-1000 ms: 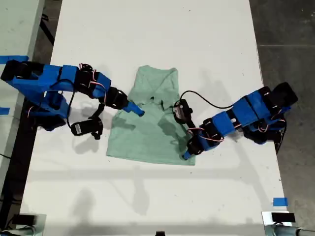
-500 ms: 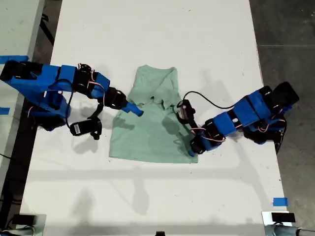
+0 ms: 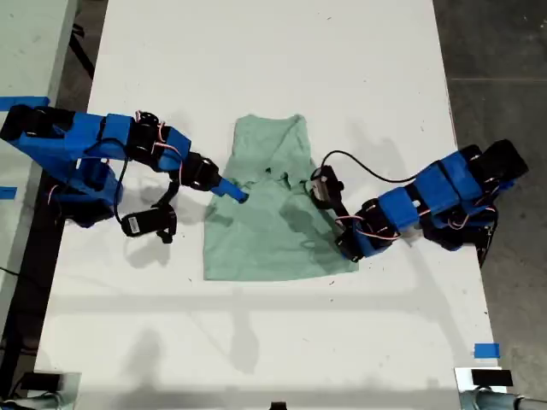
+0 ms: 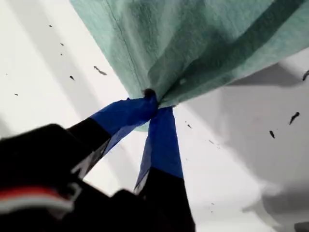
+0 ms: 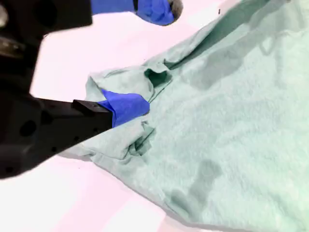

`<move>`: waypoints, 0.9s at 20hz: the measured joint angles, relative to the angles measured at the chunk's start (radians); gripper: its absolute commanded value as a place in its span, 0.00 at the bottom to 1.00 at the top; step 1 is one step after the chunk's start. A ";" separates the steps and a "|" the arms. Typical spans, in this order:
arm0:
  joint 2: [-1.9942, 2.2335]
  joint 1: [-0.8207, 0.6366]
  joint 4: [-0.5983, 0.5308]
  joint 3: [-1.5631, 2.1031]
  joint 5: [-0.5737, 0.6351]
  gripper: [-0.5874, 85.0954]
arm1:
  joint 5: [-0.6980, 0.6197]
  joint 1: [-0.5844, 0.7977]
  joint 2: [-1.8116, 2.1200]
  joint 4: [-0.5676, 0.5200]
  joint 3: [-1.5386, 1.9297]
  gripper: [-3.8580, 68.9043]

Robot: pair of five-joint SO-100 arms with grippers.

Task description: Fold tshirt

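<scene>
**A:** Where is the tshirt?

**B:** It lies on the white table, about midway between the two long edges and well clear of both short ends. The part toward the far end in the exterior view is narrow and bunched. The part toward the near end spreads wider and lies fairly flat.

**A:** What is my first gripper doing?

**B:** It is at the shirt's corner nearest the table's long edge on the exterior view's right. In the first wrist view the gripper has its blue tips clenched on a pinch of the green fabric, and the cloth gathers into folds at that point.

**A:** And my second gripper?

**B:** It sits at the opposite side of the shirt, where the narrow part meets the wide part. In the second wrist view the gripper is released, with its jaws spread wide. One of its fingers hovers above a crumpled edge of cloth. The other finger is off the shirt, over bare table.

**A:** Is there anything else on the table?

**B:** There is a strip of blue tape near the near corner on the exterior view's right.
</scene>
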 measured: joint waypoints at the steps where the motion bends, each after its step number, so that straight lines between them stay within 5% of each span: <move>1: 0.000 0.000 -0.006 0.000 0.000 0.31 | -0.012 0.002 0.000 0.043 -0.055 0.04; 8: 0.000 0.000 -0.012 0.011 0.000 0.31 | -0.051 0.043 -0.112 0.055 -0.356 0.04; 13: 0.000 0.000 -0.018 0.017 -0.002 0.31 | -0.048 0.092 -0.261 -0.104 -0.466 0.05; 15: 0.000 0.000 -0.021 0.020 -0.002 0.31 | -0.046 0.107 -0.299 -0.196 -0.471 0.45; 18: 0.021 0.000 -0.028 0.046 -0.002 0.31 | -0.106 0.126 -0.302 -0.321 -0.471 0.40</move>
